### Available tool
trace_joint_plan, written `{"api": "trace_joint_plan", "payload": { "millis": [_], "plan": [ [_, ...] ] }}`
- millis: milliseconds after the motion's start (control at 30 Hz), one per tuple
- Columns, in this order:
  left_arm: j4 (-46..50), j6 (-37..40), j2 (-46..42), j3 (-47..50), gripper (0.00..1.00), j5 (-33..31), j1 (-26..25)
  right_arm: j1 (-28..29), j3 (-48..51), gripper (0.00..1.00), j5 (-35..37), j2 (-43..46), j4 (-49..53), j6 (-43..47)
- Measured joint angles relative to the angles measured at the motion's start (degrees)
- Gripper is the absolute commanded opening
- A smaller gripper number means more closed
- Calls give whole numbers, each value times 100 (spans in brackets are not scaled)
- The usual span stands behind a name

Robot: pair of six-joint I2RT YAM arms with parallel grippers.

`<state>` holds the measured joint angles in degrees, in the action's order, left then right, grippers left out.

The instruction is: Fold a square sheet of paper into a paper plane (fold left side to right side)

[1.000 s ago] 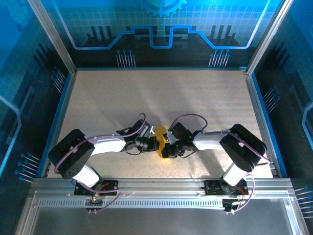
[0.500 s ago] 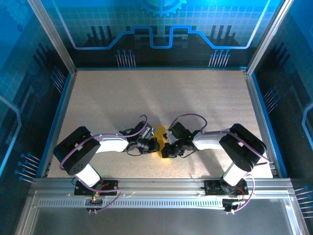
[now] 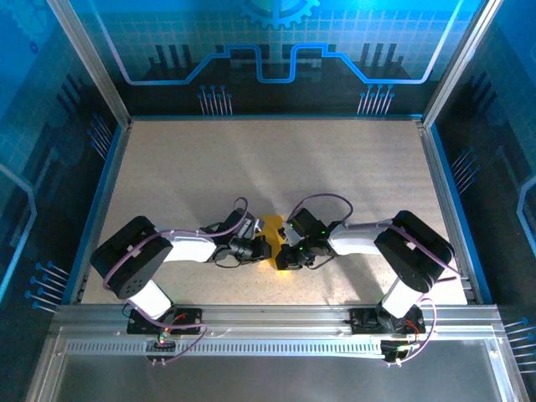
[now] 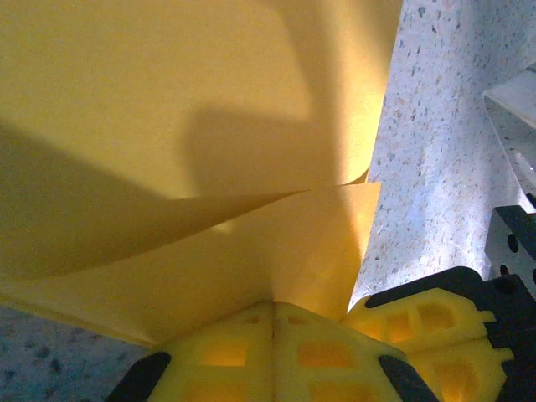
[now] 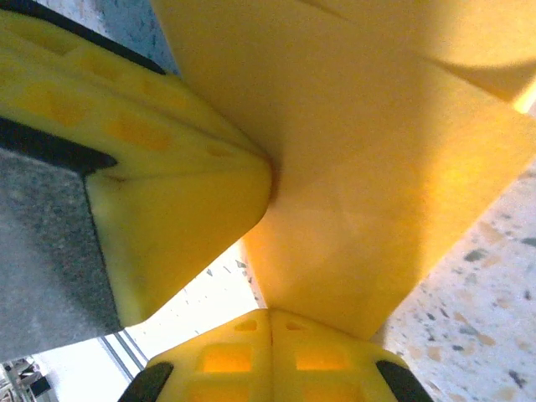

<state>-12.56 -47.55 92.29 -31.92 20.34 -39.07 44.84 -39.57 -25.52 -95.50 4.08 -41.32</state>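
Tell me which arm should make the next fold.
Left, probably: left pincer is shut on the left side of the thin yellow-orange paper sheet, a layer curled up; right pincer clamps the right side.

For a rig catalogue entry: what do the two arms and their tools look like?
The left arm and right arm have white links, black joints and looping purple cables. The left tool and right tool have yellow fingers with square recesses.

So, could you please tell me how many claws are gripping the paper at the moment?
2. The left claw is shut on the paper from the left. The right claw is shut on it from the right. They sit close together, near the table's front middle.
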Motion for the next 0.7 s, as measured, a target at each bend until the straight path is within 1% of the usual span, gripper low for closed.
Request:
{"api": "trace_joint_plan", "payload": {
  "millis": [167,400,533,700],
  "plan": [
    [-127,7,9,90,7,223,341,20,-31,0,68,-13,-11,11],
    [-66,323,9,96,7,361,1005,24,-59,0,131,-15,-11,44],
    [-59,487,20,96,7,411,1283,24,-63,0,129,-20,-11,44],
    [7,616,72,59,7,643,1648,24,-63,0,127,-20,-11,44]
  ]
}}
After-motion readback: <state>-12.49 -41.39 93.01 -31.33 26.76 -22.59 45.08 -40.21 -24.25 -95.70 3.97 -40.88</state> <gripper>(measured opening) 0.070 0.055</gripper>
